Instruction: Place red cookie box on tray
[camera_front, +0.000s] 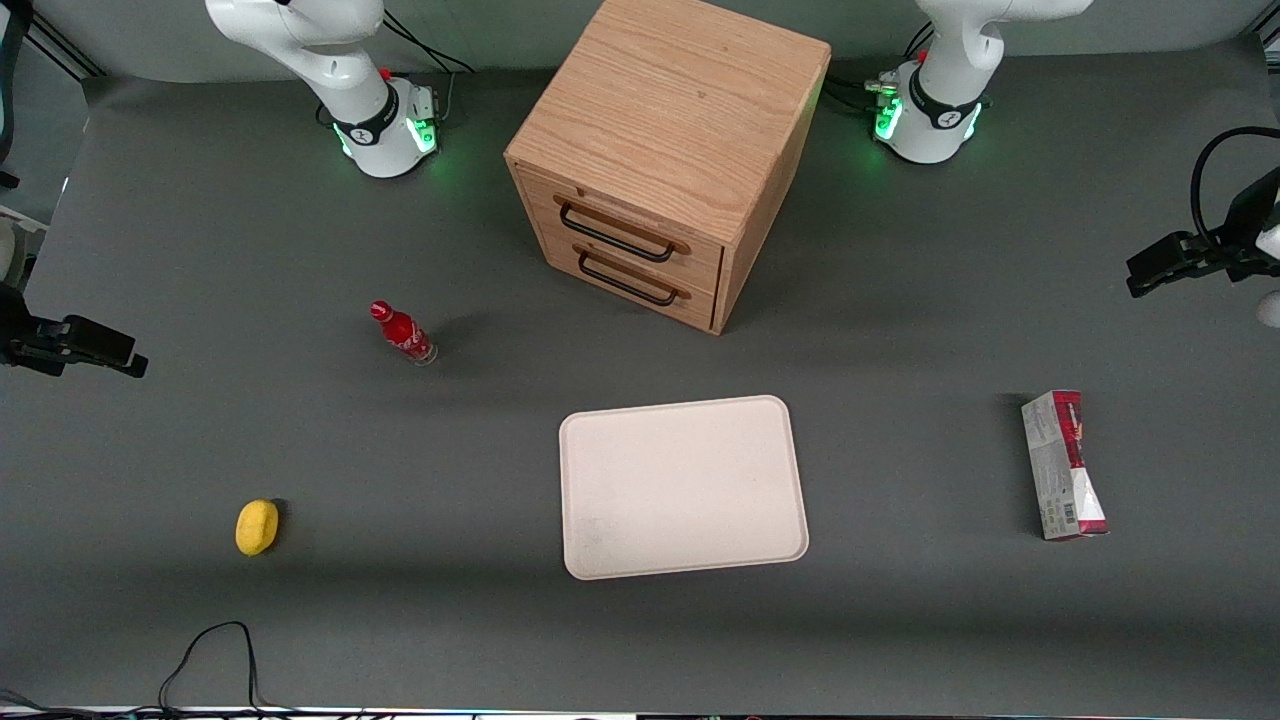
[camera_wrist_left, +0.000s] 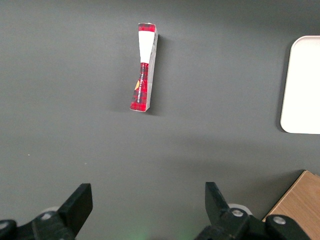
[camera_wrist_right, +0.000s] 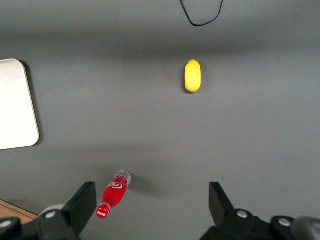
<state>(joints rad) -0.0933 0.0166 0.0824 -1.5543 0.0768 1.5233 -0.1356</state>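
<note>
The red cookie box (camera_front: 1066, 466) lies on the bench (camera_front: 900, 620) toward the working arm's end, well apart from the tray (camera_front: 683, 487), which sits nearer the front camera than the wooden 2-drawer cabinet (camera_front: 665, 160). Seen from the front camera, the box is at about 3 o'clock from the tray, its long axis running roughly 12 to 6 o'clock. It rests on a narrow side, the grey-white barcode face showing to the front camera.

The left arm's end effector (camera_wrist_left: 145, 205) hangs high over bare bench with its fingers (camera_wrist_left: 77, 202) spread wide and nothing between them; the box (camera_wrist_left: 143, 67) shows in its wrist view some way off, untouched.

This looks like the approach step, before any grasp. Next, the end effector probably needs to travel over the box's middle, turn so the fingers straddle its thin width, and descend. A grasp away from the middle may let the long carton tip.

A small red bottle (camera_front: 402, 332) and a yellow lemon-like object (camera_front: 257, 526) lie toward the parked arm's end.
</note>
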